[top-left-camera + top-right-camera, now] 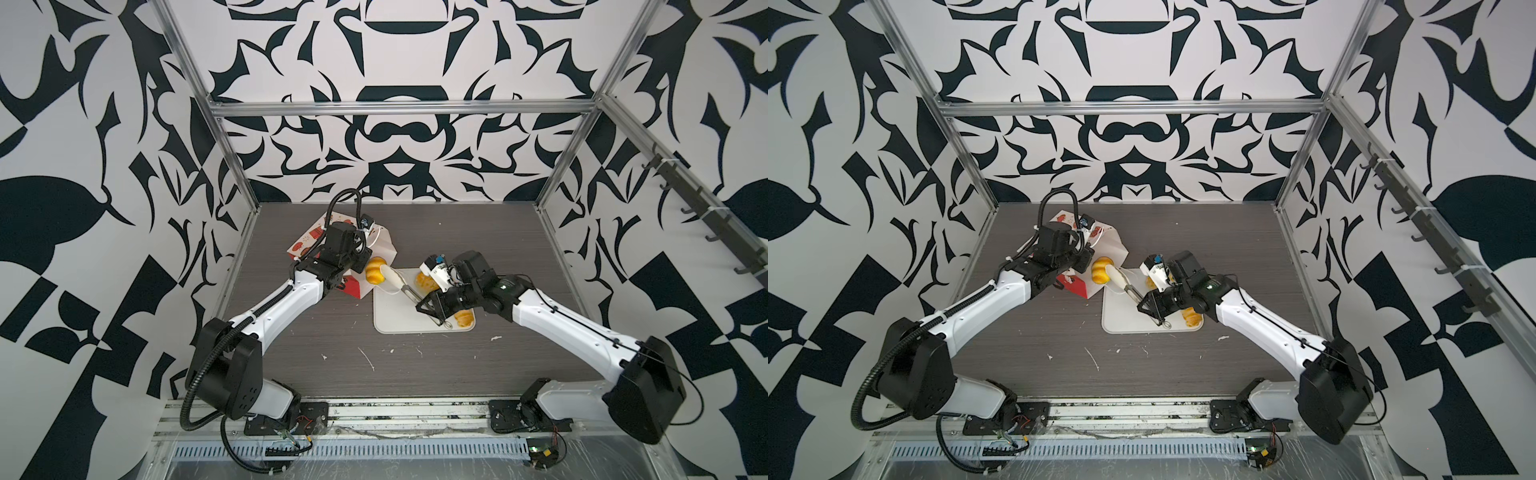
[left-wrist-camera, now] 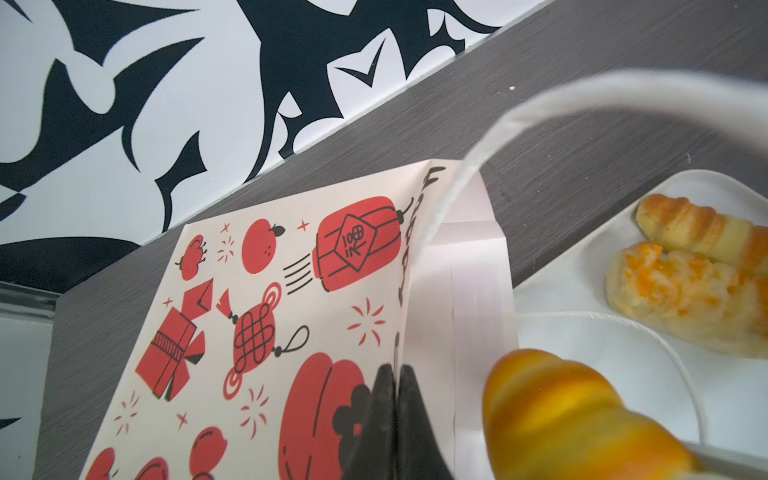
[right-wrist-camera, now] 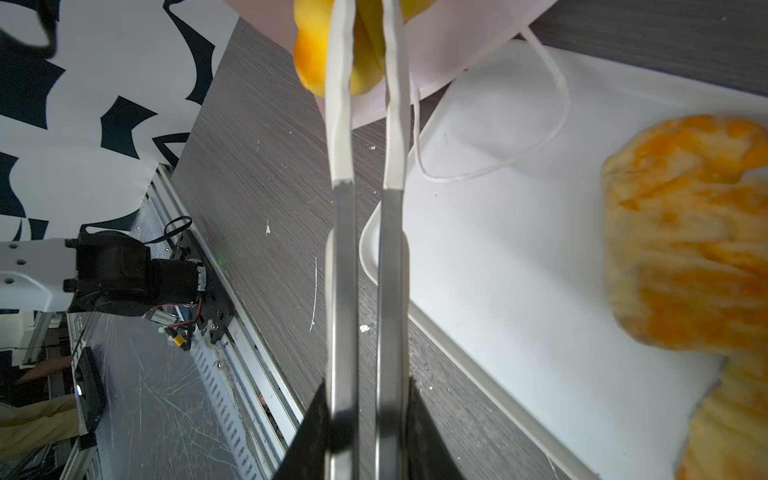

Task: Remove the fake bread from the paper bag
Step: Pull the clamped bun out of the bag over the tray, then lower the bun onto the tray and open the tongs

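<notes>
Top views: paper bag (image 1: pixel 384 245) tipped on counter (image 1: pixel 332 340); fake bread (image 1: pixel 375 270) at its mouth, between tongs (image 1: pixel 401 284); tray (image 1: pixel 395 320) alongside.
Left wrist: left fingers (image 2: pixel 374 419) pinched shut on the bag's edge.
Right wrist: right fingers (image 3: pixel 419 432) clamped on the tongs, which apparently grip the bread.
Risk: the glossy piece slips free, or the string handle (image 3: pixel 552 104) snags.

At ten o'clock of the tray (image 1: pixel 395 320) lies the paper bag (image 1: pixel 308 241); one pastry (image 1: pixel 375 270) sits at its mouth, other pastries (image 1: pixel 428 283) on the tray.

White tray (image 1: pixel 399 322), tongs (image 1: pixel 394 277), grey table (image 1: pixel 457 232)
</notes>
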